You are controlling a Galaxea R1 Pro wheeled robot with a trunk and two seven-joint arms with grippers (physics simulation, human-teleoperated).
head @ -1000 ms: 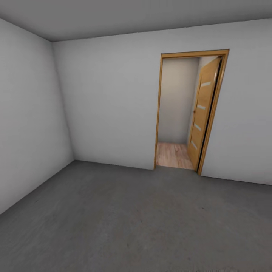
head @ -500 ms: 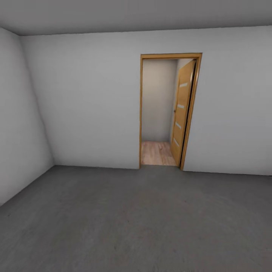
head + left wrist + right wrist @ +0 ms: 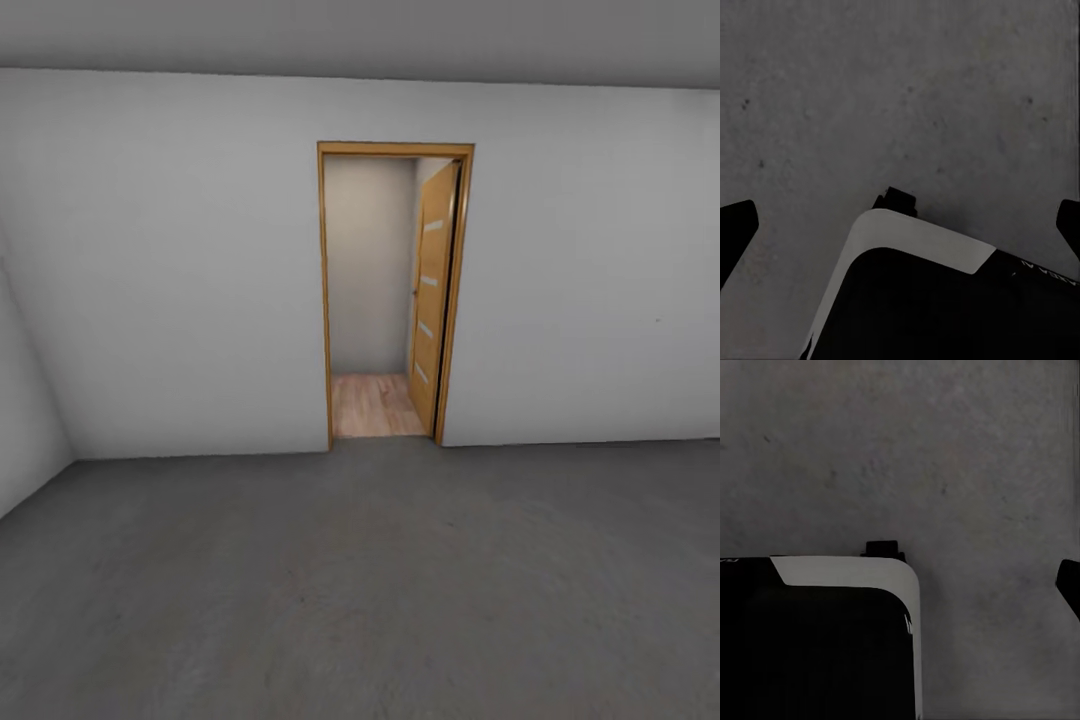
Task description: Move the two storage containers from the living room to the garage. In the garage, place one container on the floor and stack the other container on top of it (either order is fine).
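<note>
The head view looks across the garage's dark grey concrete floor [image 3: 360, 590] toward a plain white-grey wall [image 3: 170, 270] with a wood-framed doorway [image 3: 395, 290] near its middle. The door [image 3: 432, 300] — orange-brown with small pale panels — stands swung open on the right side of the frame, and beyond the threshold a strip of pale wood-plank flooring [image 3: 372, 405] leads to a further light wall. A second wall meets the first at the room's left corner. In the left wrist view the left gripper [image 3: 900, 225] points down at the speckled concrete; its two dark fingertips [image 3: 735, 225] sit at opposite edges of the picture, spread wide with nothing between them but the robot's base [image 3: 930, 300], a black body with a pale rounded rim. In the right wrist view one dark fingertip [image 3: 1069, 585] of the right gripper shows over the same rough concrete, beside the base's other rounded corner — whether those fingers are spread or closed cannot be told here.
</note>
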